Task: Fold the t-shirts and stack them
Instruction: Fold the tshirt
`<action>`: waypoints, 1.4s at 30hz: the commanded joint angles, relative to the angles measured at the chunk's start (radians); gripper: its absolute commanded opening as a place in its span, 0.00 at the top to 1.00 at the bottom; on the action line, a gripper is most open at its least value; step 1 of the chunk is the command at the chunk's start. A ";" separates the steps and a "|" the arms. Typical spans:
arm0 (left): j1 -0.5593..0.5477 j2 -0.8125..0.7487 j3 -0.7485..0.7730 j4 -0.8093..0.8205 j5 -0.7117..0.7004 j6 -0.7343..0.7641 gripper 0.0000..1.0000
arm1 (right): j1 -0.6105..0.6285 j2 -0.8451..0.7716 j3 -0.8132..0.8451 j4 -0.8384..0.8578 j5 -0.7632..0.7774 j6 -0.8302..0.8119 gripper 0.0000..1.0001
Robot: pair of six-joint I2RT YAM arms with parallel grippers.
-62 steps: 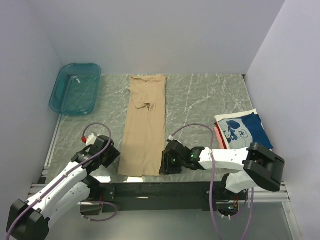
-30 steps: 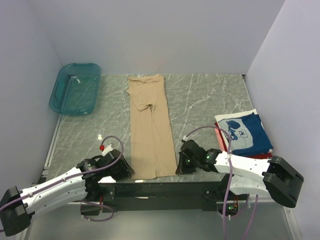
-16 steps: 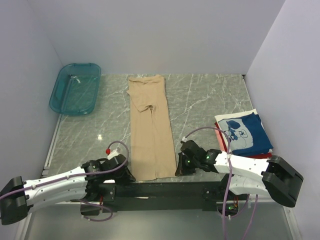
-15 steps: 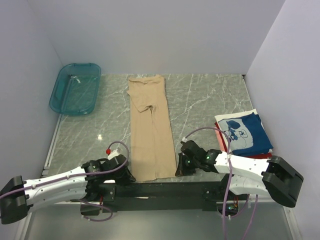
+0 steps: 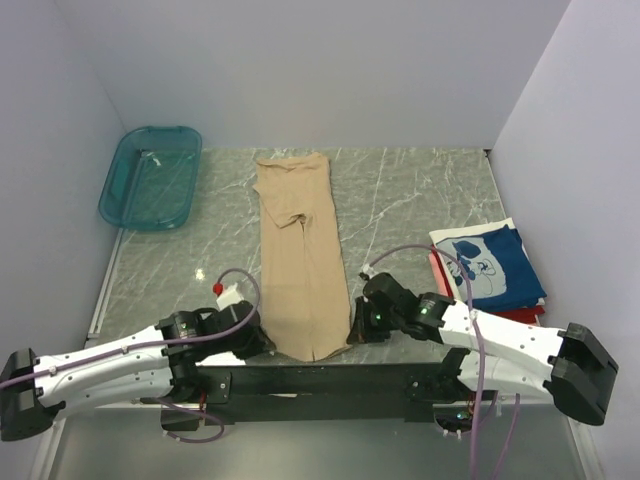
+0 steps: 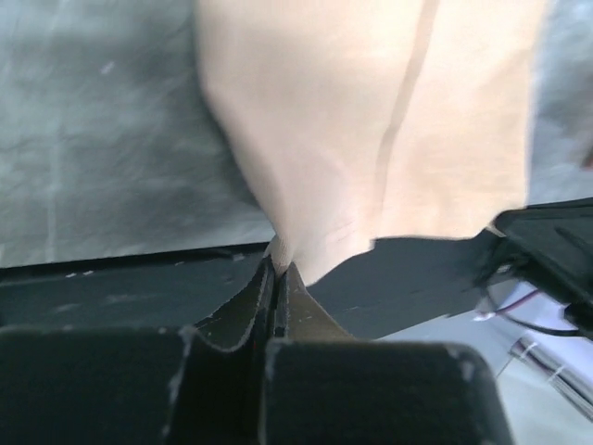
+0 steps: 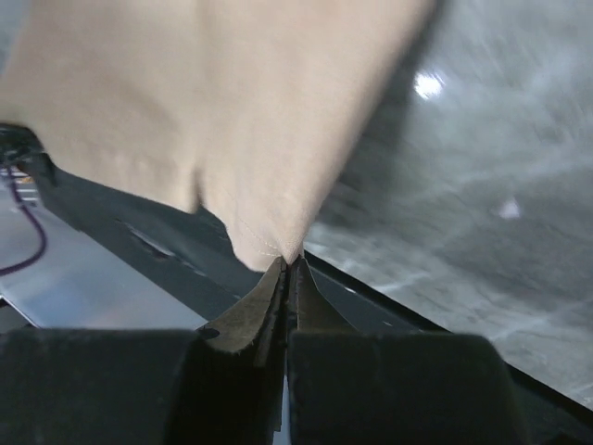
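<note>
The left gripper point(image 6: 276, 269) has its two fingers pressed together with only a sliver of cloth between them, pinching the near left corner of the tan t-shirt point(image 5: 300, 255). The right gripper point(image 7: 289, 262) is clamped in the same way on the near right corner, where the fabric comes to a small point at the fingertips. Both sit low at the near edge of the table point(image 5: 400, 200), facing each other across the hem (the cloth between them curves towards the dark rail point(image 5: 330, 375) at the front).

From these two corners the tan t-shirt runs away as a long, narrow strip, folded lengthwise, lying flat on the grey marbled surface and reaching almost to the back wall. Its far end is wider than the gathered near end.

Well apart on the right side lies a folded pile. The navy t-shirt point(image 5: 490, 265) with white print is on top, the red t-shirt point(image 5: 522, 314) shows at the near edge beneath it, and a thin strip of the pink t-shirt point(image 5: 435, 263) shows at the left edge.

The teal basket point(image 5: 150, 177) stands in the far left corner, clear of the cloth and both arms.
</note>
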 commanded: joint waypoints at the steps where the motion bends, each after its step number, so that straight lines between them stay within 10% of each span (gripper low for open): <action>1: 0.075 0.029 0.112 0.012 -0.095 0.104 1.00 | -0.018 0.044 0.122 -0.017 0.045 -0.066 1.00; 8: 0.423 0.189 0.239 0.176 0.043 0.424 1.00 | -0.156 0.245 0.358 0.021 0.026 -0.152 1.00; 16: 0.609 0.483 0.408 0.321 0.066 0.451 0.99 | -0.306 0.501 0.620 0.030 0.042 -0.198 1.00; 42: 0.801 0.990 0.781 0.328 0.147 0.520 0.99 | -0.509 0.912 0.963 0.049 -0.043 -0.250 1.00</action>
